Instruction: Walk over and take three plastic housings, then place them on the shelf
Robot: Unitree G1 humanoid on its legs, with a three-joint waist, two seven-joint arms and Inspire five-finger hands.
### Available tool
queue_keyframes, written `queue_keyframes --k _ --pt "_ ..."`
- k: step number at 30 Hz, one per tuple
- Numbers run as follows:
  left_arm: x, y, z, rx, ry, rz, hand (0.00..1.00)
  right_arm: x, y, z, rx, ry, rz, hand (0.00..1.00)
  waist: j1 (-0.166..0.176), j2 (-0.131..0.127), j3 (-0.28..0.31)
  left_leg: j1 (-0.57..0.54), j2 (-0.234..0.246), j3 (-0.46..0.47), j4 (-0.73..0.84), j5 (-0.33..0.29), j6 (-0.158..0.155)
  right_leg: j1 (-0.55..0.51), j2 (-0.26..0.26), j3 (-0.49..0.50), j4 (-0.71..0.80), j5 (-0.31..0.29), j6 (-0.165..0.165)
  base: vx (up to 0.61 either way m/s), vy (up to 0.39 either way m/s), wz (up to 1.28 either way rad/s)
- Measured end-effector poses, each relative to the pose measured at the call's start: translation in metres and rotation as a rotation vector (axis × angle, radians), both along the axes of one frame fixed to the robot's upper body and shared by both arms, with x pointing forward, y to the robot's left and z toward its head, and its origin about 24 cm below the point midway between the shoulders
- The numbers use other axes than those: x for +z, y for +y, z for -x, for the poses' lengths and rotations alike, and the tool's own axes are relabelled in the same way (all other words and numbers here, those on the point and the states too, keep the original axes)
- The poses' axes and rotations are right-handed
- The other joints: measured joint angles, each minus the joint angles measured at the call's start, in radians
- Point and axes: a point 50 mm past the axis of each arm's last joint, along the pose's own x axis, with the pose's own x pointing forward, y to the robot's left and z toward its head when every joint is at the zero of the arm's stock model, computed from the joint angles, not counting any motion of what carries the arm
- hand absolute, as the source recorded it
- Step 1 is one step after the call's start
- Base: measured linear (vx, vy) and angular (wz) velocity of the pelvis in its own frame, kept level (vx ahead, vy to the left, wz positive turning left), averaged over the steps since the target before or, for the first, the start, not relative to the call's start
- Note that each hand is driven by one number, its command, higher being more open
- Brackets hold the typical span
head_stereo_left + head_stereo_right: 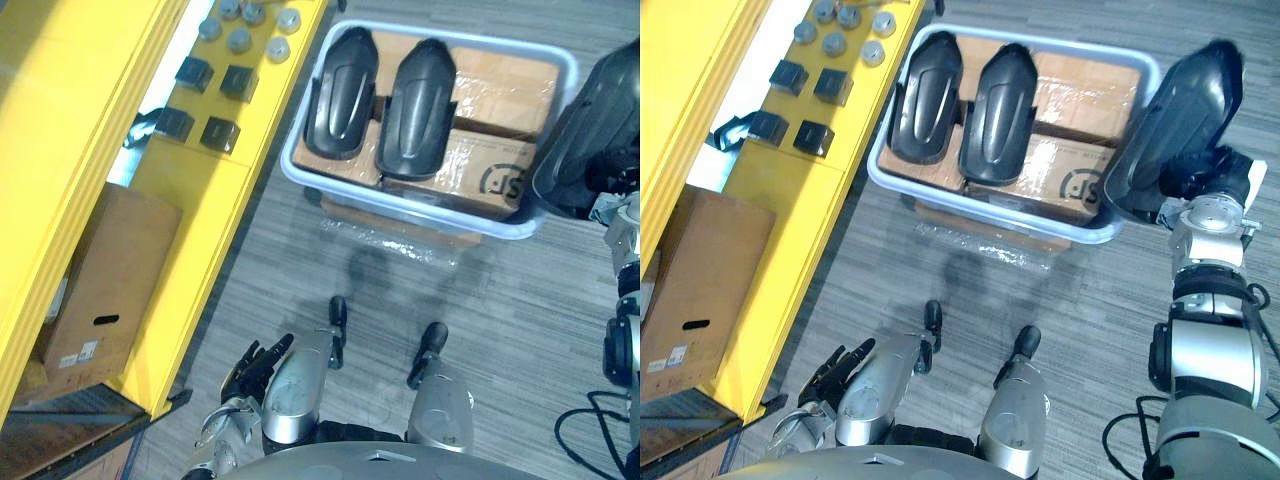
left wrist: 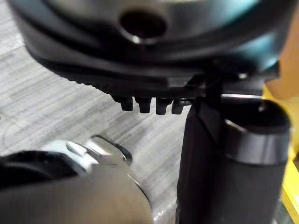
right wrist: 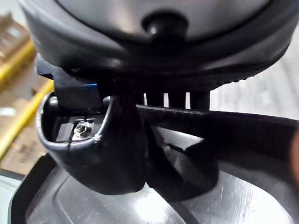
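Fingers of our right hand (image 1: 1200,172) curl round one glossy, curved black housing (image 1: 1178,105) beside the pale bin (image 1: 985,217); two matching housings (image 1: 927,95) lie inside on cardboard (image 1: 1085,95). Our left hand (image 1: 835,370) hangs, fingers straight.

Black housings (image 1: 928,95), yellow shelf (image 1: 752,205)

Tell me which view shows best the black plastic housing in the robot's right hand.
The right eye view: the full outline of the black plastic housing shows, gripped by the right hand beside the pale tub. The left eye view cuts it off at the edge. The right wrist view gives a close patch of its glossy surface.
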Motion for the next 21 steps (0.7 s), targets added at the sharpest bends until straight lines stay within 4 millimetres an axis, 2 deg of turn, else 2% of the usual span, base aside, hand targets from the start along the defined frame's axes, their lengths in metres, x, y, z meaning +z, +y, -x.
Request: queue_keyframes --k 3,5,6,8,9,10,11,13,14,15,18,21 --pt "0.013 0.004 -0.013 0.038 -0.087 -0.001 1.0 0.006 0.022 -0.001 0.045 -0.119 0.082 0.0 -0.007 -0.02 -0.02 0.058 0.006 -0.001 -0.056 0.012 -0.014 0.053 0.017 -0.01 -0.045 0.0 0.0 0.09 -0.059 -0.01" --pt "0.031 0.017 -0.023 0.105 -0.172 -0.031 1.0 -0.021 0.055 0.0 0.108 -0.139 0.073 0.0 -0.005 -0.077 -0.084 0.087 0.02 -0.001 -0.104 0.023 -0.027 0.078 0.04 -0.017 -0.081 0.001 -0.001 0.15 -0.097 0.01" --pt "0.037 0.02 -0.026 0.121 -0.199 -0.042 1.0 -0.029 0.064 0.002 0.125 -0.139 0.065 0.0 -0.004 -0.091 -0.094 0.101 0.023 -0.003 -0.112 0.024 -0.028 0.093 0.043 -0.019 -0.09 0.001 -0.001 0.16 -0.078 0.05" --pt "0.064 0.028 -0.039 0.147 -0.314 -0.097 1.0 -0.056 0.095 0.015 0.181 -0.124 0.068 0.0 -0.004 -0.137 -0.159 0.135 0.026 -0.011 -0.142 0.025 -0.032 0.14 0.054 -0.046 -0.131 0.001 -0.001 0.16 -0.068 0.14" --pt "0.072 0.029 -0.042 0.152 -0.349 -0.105 1.0 -0.06 0.1 0.018 0.191 -0.122 0.075 0.0 -0.003 -0.145 -0.173 0.139 0.025 -0.013 -0.144 0.025 -0.032 0.146 0.057 -0.049 -0.136 0.001 -0.001 0.16 -0.07 0.14" --pt "0.089 0.029 -0.051 0.145 -0.425 -0.136 1.0 -0.063 0.109 0.022 0.207 -0.129 0.088 0.0 -0.003 -0.154 -0.182 0.151 0.023 -0.017 -0.144 0.025 -0.032 0.162 0.056 -0.057 -0.138 0.001 -0.001 0.11 -0.042 0.1" --pt "0.098 0.029 -0.054 0.141 -0.463 -0.152 1.0 -0.064 0.112 0.024 0.21 -0.13 0.099 0.0 -0.004 -0.156 -0.186 0.156 0.022 -0.021 -0.145 0.025 -0.032 0.17 0.055 -0.063 -0.14 0.001 -0.001 0.07 -0.006 0.15" --pt "0.133 0.027 -0.065 0.121 -0.621 -0.216 1.0 -0.065 0.122 0.028 0.215 -0.142 0.118 0.0 -0.003 -0.163 -0.206 0.168 0.016 -0.027 -0.146 0.025 -0.032 0.194 0.055 -0.075 -0.156 0.003 0.002 0.04 -0.001 0.12" --pt "0.141 0.027 -0.068 0.114 -0.66 -0.232 1.0 -0.064 0.125 0.028 0.215 -0.147 0.13 0.0 -0.003 -0.163 -0.211 0.168 0.016 -0.029 -0.147 0.025 -0.032 0.195 0.055 -0.078 -0.156 0.003 0.003 0.01 -0.007 0.13" --pt "0.164 0.021 -0.073 0.088 -0.763 -0.254 1.0 -0.061 0.13 0.027 0.226 -0.166 0.138 0.0 -0.004 -0.161 -0.217 0.175 0.016 -0.038 -0.15 0.025 -0.032 0.207 0.055 -0.089 -0.157 0.003 0.003 0.01 -0.005 0.11" --pt "0.179 0.009 -0.076 0.044 -0.851 -0.236 1.0 -0.059 0.14 0.026 0.247 -0.172 0.188 0.0 -0.002 -0.159 -0.247 0.183 0.016 -0.039 -0.156 0.025 -0.032 0.212 0.055 -0.093 -0.157 0.005 0.005 0.0 -0.002 0.04" --pt "0.184 -0.005 -0.079 -0.024 -0.886 -0.213 1.0 -0.055 0.156 0.025 0.314 -0.204 0.236 0.0 -0.003 -0.159 -0.263 0.201 0.016 -0.036 -0.158 0.025 -0.032 0.228 0.055 -0.091 -0.157 0.006 0.006 -0.03 0.005 -0.03"
